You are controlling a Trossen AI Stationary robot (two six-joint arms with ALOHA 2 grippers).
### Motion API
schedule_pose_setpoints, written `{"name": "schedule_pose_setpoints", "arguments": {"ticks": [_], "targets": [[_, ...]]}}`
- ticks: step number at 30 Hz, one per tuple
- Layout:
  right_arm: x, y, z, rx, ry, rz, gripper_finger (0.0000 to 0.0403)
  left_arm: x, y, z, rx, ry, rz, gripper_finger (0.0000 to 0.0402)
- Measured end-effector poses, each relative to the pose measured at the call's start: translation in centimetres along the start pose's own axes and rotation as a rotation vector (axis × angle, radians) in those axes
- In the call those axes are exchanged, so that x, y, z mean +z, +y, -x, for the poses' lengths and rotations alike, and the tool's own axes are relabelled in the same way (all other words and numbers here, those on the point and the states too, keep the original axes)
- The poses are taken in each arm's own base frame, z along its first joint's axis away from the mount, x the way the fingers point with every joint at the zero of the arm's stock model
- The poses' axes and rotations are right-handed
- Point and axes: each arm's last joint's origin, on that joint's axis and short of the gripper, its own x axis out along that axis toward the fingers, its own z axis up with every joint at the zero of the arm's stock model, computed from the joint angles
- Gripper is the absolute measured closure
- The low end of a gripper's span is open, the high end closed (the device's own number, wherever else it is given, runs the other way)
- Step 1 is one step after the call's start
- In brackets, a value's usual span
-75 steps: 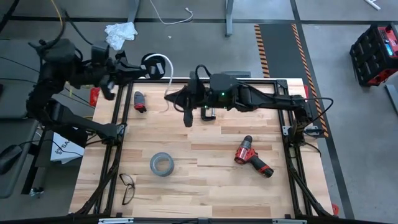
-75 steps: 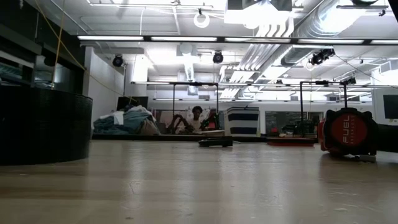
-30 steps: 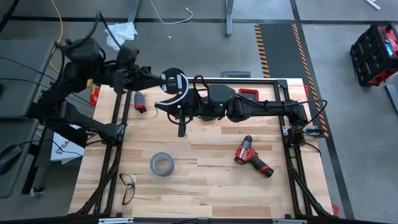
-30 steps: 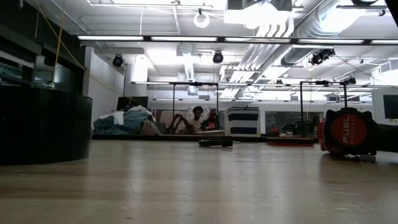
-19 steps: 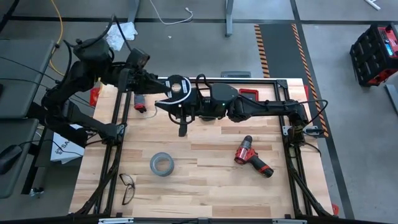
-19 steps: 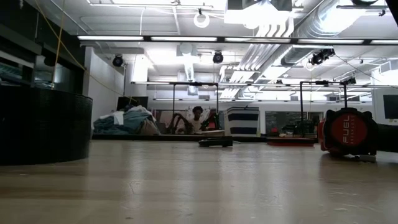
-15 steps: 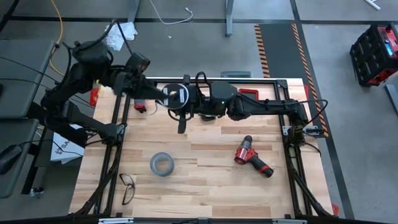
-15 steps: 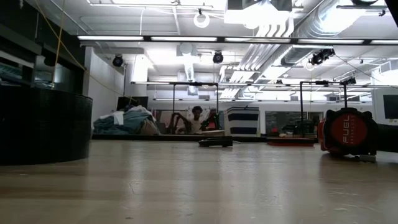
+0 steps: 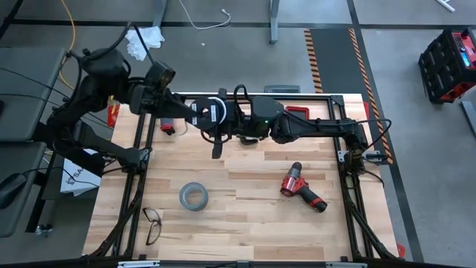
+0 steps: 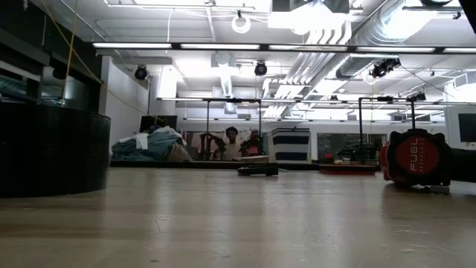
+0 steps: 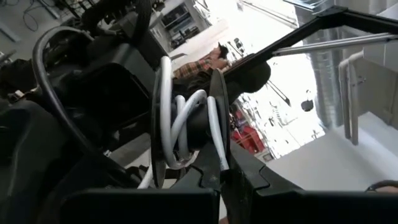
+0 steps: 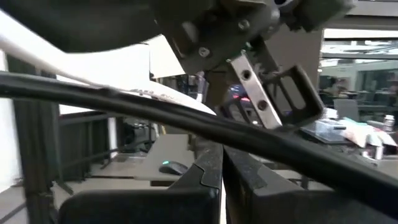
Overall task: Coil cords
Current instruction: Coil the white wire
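Wooden table (image 9: 245, 201) carried a grey tape roll (image 9: 193, 196), a pair of glasses (image 9: 152, 224) and a red drill (image 9: 301, 187), all lying apart from one another. Above the table's far edge, well beyond the tape roll, the two arms met. The left gripper (image 9: 195, 113) reached in from the far left corner and was closed on the black spool (image 9: 211, 113), whose two small white labels faced up in the overhead view. From the left wrist, the spool (image 11: 186, 121) appeared edge-on between the two dark fingers, with several turns of white cord (image 11: 166, 106) wound in its groove. The right gripper (image 9: 216, 146) hung just beside the spool, on the side nearer the tape roll. From the right wrist, its fingers (image 12: 202, 174) stood pressed together, with a thin gap only; a stretch of white cord (image 12: 37, 46) ran to them and was held between them. Behind the table, a person (image 10: 231, 143) sat far back in the room.
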Motion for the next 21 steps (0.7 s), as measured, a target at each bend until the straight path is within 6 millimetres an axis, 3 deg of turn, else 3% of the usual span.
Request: {"name": "schedule_pose_setpoints", "arguments": {"ticks": [21], "targets": [[-0.5, 1.5, 0.1, 0.076, 0.056, -0.006, 0.0403, 0.3, 0.1, 1.3, 0.054, -0.054, -0.044, 0.0401]]}}
